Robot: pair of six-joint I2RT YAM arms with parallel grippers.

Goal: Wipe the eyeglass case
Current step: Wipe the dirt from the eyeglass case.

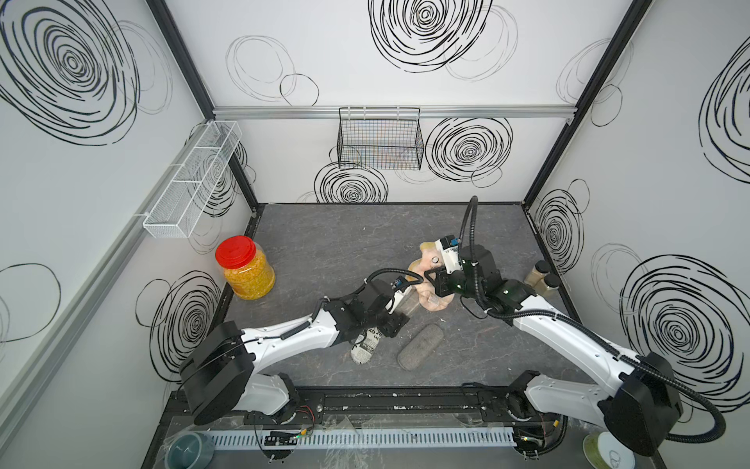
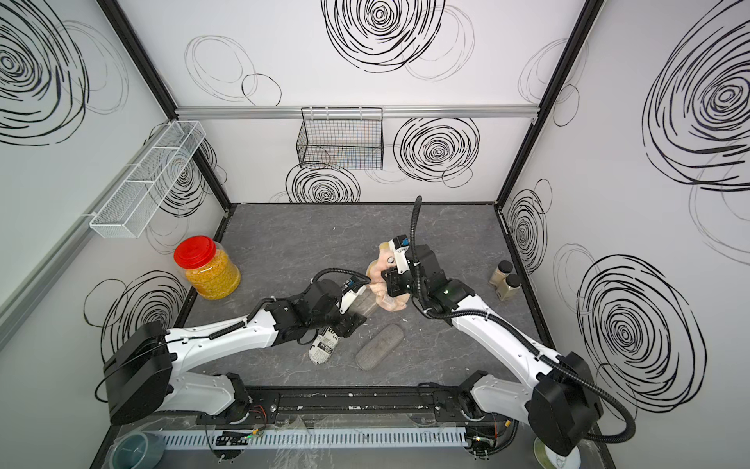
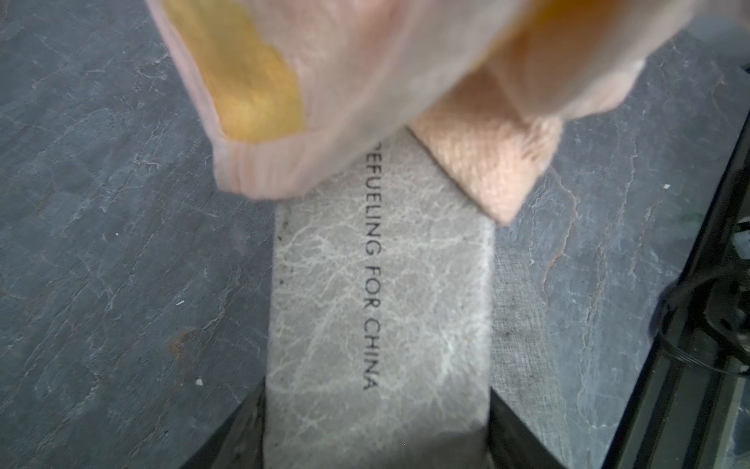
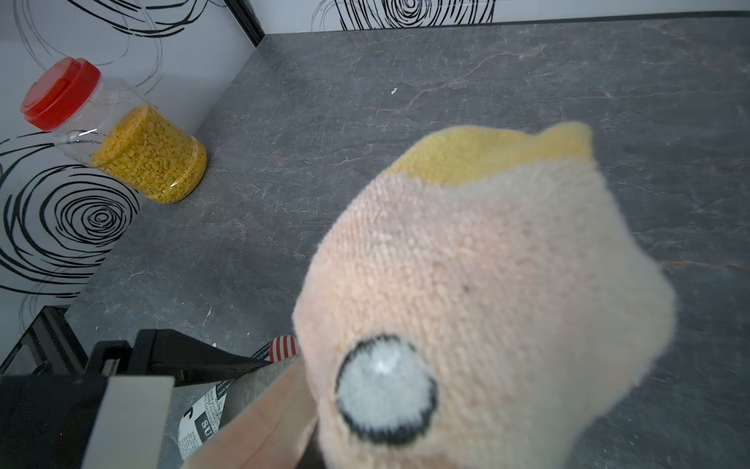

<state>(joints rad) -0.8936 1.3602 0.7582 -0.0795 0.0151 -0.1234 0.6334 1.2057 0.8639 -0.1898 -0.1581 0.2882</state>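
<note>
Currently I have the left end effector (image 3: 377, 442) clamped across one end of the grey eyeglass case (image 3: 381, 304), which appears lifted off the worktop (image 1: 324, 251), I judge to keep its lettered face free for rubbing. The right end effector (image 1: 431, 279), jaws together on the peach cloth (image 3: 365, 81), sits just past the case's far end and drapes the cloth over that tip. The left's grip should steady the case against the wiping push. A newsprint case (image 1: 365, 345) and a felt case (image 1: 420, 346) lie beneath.

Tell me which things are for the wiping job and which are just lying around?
For the job:
eyeglass case
cloth

Just lying around:
jar
bottles
newsprint case
fuzzy grey case
black basket
white basket
</note>
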